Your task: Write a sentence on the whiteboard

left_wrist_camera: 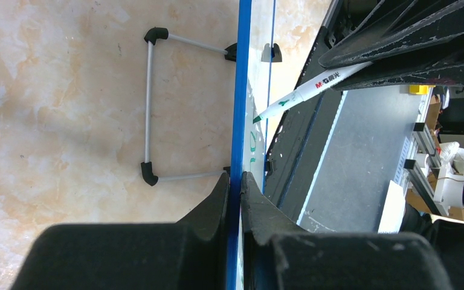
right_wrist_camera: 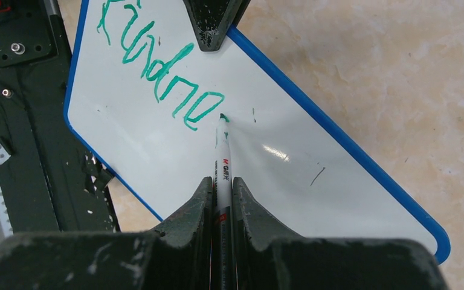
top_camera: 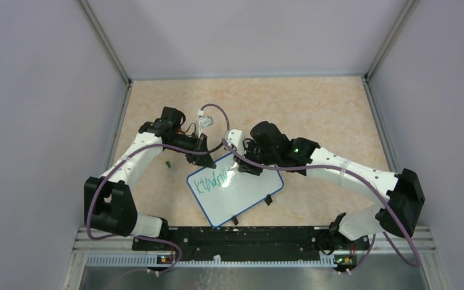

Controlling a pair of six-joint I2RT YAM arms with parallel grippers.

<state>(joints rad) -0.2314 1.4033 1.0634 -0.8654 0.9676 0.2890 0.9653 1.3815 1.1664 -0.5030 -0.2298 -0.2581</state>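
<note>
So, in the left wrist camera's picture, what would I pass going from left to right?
Bare tabletop → wire stand → whiteboard, seen edge-on → green-tipped marker.

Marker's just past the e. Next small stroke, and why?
Probably draw the next letter right of the e: the sentence reads only "kindne", the marker tip sits at the whiteboard beside it, and the left gripper clamps the rim.

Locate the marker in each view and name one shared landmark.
Top external: too small to tell, hidden under the right end effector over the whiteboard.
Left wrist: marker slants in from upper right, tip on the whiteboard.
Right wrist: centre, upright, tip beside the green writing.
Shared landmark: the whiteboard's blue rim.
</note>
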